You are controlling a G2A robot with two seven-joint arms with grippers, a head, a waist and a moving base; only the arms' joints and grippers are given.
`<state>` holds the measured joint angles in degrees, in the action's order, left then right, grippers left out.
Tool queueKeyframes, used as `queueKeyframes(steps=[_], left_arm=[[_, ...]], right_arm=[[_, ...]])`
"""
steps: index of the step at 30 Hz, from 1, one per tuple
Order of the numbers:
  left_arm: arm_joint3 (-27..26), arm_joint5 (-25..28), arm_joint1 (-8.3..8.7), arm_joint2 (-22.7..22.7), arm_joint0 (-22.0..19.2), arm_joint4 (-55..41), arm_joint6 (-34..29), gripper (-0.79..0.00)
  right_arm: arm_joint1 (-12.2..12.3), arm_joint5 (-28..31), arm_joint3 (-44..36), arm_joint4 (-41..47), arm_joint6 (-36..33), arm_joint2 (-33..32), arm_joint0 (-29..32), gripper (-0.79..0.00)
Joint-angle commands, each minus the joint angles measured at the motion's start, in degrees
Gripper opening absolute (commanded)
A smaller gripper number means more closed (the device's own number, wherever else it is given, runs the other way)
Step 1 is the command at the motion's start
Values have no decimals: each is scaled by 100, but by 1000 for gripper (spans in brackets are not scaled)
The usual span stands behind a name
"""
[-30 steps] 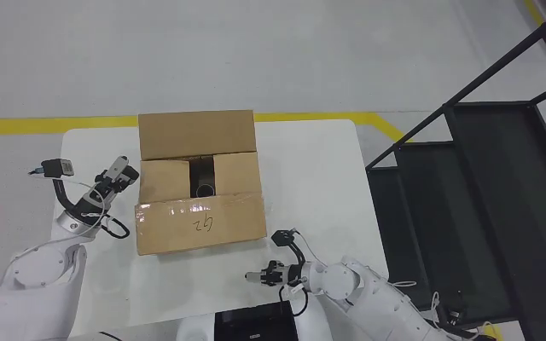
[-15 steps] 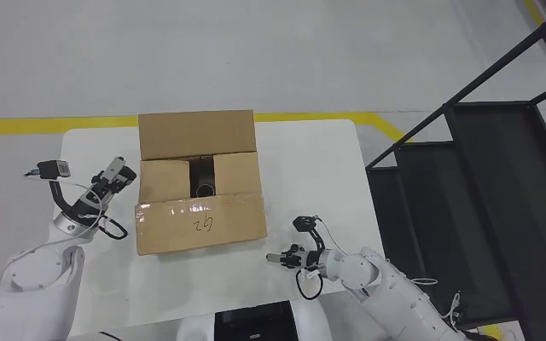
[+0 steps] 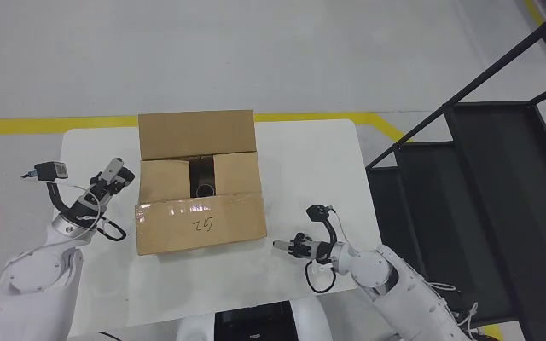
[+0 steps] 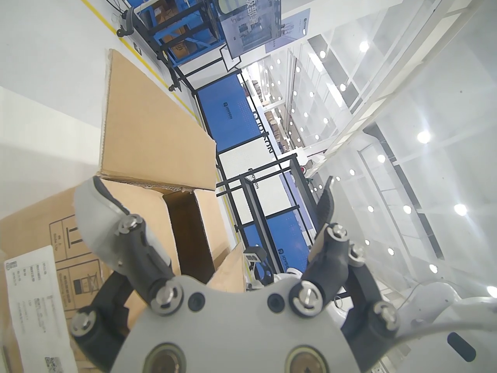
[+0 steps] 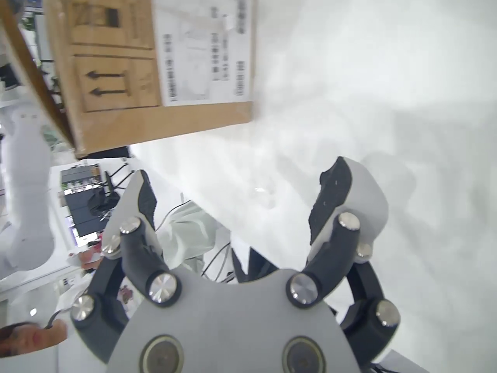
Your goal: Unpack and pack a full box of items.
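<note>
The box [image 3: 200, 183] sits centre-left on the table [image 3: 316, 158], with 2 short flaps lying inward around a gap where an item [image 3: 203, 181], perhaps a can, shows. Nothing lies unpacked, so the task looks barely begun. The left gripper [image 3: 115, 176], spread and empty, hangs beside the box's left wall. The right gripper [image 3: 281, 245], also spread and empty, hovers near its lower-right corner, close to the table's lower edge. Bare tabletop lies to the right.

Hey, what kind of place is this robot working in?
Probably an industrial hall or warehouse-style test floor: a yellow floor line runs behind the white table, black metal stairs stand beside it, and blue panels stand in the background.
</note>
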<state>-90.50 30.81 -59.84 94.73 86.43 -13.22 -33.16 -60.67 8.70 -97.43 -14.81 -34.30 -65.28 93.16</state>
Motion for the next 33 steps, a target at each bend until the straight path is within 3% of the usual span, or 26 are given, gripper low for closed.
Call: queueKeyframes(steps=[1, 9, 17, 33], left_arm=[[-14, -4, -4, -18, 5, -2, 10, 0], [-15, -4, -3, 7, 7, -3, -29, 0], [22, -10, -9, -5, 23, -43, -46, 0], [74, 20, -14, 2, -1, -59, -81, 0]], right_arm=[[-35, 5, 27, 28, -18, 211, -37, 0], [-276, 17, 494, 89, 128, 1226, -481, 0], [-419, -122, 1011, -41, 209, 1691, -813, 0], [-142, -404, 1028, -269, 557, 432, -516, 0]])
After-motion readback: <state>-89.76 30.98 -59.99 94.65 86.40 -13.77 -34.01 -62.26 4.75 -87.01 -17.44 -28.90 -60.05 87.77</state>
